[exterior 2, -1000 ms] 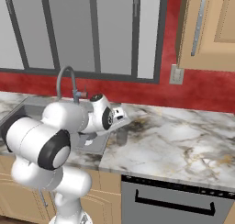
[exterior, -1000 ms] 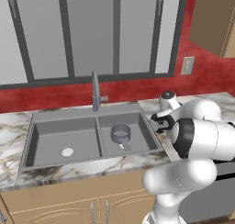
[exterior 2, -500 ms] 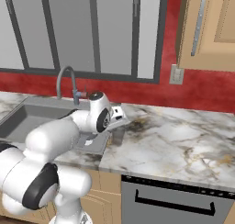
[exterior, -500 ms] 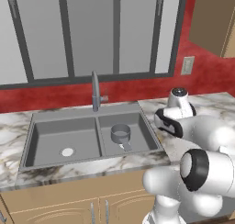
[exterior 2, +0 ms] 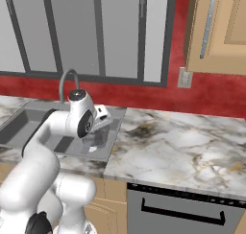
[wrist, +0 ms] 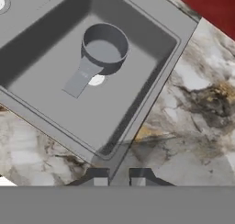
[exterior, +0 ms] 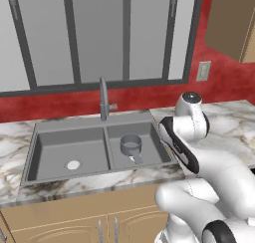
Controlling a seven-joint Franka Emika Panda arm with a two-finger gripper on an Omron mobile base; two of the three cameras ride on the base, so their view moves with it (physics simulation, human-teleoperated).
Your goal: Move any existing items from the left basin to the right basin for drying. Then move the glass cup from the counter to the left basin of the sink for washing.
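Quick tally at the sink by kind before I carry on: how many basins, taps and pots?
Basins: 2, the left basin and the right basin
Taps: 1, the tap at the back
Pots: 1, the pot in the right basin
Total: 4

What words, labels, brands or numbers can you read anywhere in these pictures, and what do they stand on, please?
None: no readable text shows in any view.
The pot in the right basin, the sink, the tap, the counter, the wall outlet and the dishwasher front all bear no lettering.
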